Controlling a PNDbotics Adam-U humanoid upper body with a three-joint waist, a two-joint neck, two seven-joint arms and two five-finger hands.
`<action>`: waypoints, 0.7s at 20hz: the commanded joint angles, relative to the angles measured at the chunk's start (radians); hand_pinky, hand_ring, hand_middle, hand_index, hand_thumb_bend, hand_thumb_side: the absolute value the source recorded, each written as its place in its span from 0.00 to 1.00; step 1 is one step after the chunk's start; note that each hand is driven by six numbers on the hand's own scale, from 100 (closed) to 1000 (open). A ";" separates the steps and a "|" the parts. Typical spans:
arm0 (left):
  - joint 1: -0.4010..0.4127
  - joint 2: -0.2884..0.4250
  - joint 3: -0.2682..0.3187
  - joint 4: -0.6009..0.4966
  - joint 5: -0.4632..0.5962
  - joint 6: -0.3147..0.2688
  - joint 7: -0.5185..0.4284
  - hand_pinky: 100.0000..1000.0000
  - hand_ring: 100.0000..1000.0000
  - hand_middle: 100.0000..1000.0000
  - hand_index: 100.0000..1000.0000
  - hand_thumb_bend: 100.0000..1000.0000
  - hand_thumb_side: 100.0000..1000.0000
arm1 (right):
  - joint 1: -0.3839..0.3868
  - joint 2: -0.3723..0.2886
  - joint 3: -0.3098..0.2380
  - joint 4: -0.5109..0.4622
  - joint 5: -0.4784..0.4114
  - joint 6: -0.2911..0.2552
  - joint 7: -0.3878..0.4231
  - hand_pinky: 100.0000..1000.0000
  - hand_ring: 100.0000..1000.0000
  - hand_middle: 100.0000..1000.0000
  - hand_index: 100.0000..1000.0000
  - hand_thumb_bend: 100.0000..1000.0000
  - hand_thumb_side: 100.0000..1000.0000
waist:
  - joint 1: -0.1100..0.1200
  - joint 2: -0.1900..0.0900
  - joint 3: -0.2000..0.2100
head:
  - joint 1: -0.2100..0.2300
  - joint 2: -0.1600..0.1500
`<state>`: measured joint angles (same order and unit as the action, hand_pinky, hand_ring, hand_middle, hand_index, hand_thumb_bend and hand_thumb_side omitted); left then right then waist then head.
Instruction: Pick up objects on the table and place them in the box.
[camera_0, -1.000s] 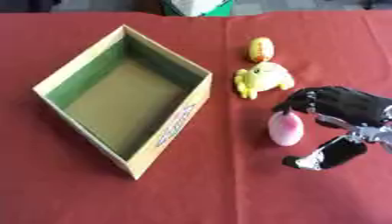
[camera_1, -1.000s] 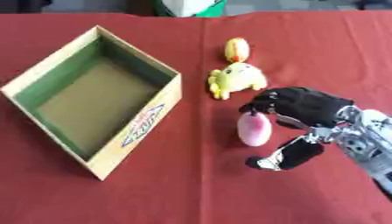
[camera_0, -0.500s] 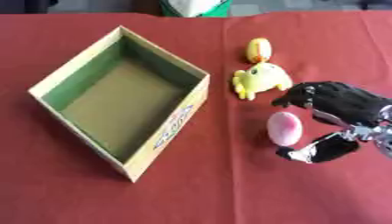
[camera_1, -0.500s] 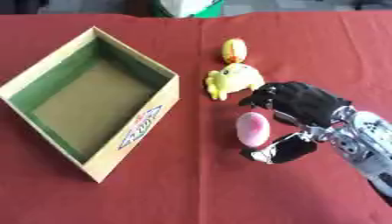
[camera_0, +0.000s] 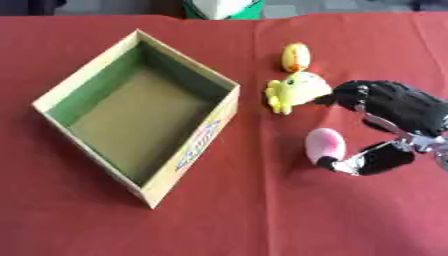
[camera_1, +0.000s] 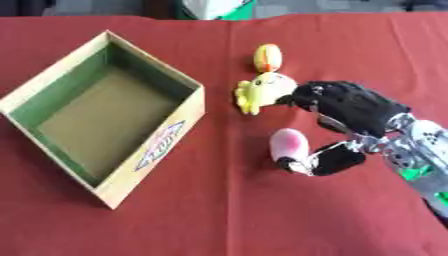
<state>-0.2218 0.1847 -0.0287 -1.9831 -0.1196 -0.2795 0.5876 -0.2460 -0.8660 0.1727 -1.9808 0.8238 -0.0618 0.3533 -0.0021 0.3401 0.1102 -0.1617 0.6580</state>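
Surface: red cloth covers your surface (camera_0: 105, 220) from edge to edge; a white and green thing (camera_0: 223, 7) sits at the far edge, cut off by the frame.

Box: your open cardboard box (camera_0: 179, 170) lies on the left half, turned diagonally so 1 corner points toward you. Its inner walls are green, its floor is brown, and nothing lies inside. The near right wall carries a printed label.

Yellow duck toy: your yellow duck toy (camera_0: 296, 91) lies on the cloth just right of the box's right corner, apart from the box wall.

Yellow egg: a small yellow egg (camera_0: 295, 56) with an orange band lies just beyond the duck, near it; you cannot tell whether they touch.

Pink egg: your pink egg (camera_0: 325, 145) lies nearer to you than the duck, well apart from the box.

Right robot hand: your right robot hand (camera_1: 350, 107) comes in from the right edge. Its curled fingers (camera_1: 306, 95) arch beyond the pink egg, their tips close beside the duck. Its thumb (camera_1: 325, 161) reaches in low, its tip touching the egg's near right side. The fingers have not closed on the egg, so it counts as open around it.

Left robot hand: you have no sight of it in either view.
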 joint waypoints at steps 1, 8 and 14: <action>-0.013 0.008 -0.003 -0.017 0.001 -0.001 -0.005 0.70 0.54 0.63 0.76 0.00 0.93 | -0.003 -0.022 -0.012 -0.019 0.008 0.002 0.036 0.67 0.86 0.71 0.91 0.47 0.62 | -0.002 -0.014 0.001 | -0.005 -0.012; -0.013 0.007 -0.004 -0.017 0.001 -0.001 -0.006 0.70 0.54 0.63 0.76 0.00 0.93 | 0.002 -0.022 -0.006 -0.019 0.011 0.010 0.076 0.67 0.85 0.71 0.89 0.47 0.61 | -0.004 -0.013 0.004 | -0.005 -0.015; -0.013 0.005 -0.006 -0.017 0.003 -0.001 -0.008 0.70 0.54 0.63 0.76 0.00 0.93 | 0.008 -0.022 0.006 -0.019 0.035 0.024 0.117 0.66 0.85 0.70 0.87 0.46 0.60 | -0.004 -0.011 0.007 | -0.007 -0.018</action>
<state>-0.2253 0.1839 -0.0339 -1.9831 -0.1175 -0.2792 0.5831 -0.2350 -0.8660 0.1858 -1.9808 0.8489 -0.0393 0.4620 -0.0058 0.3448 0.1171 -0.1664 0.6493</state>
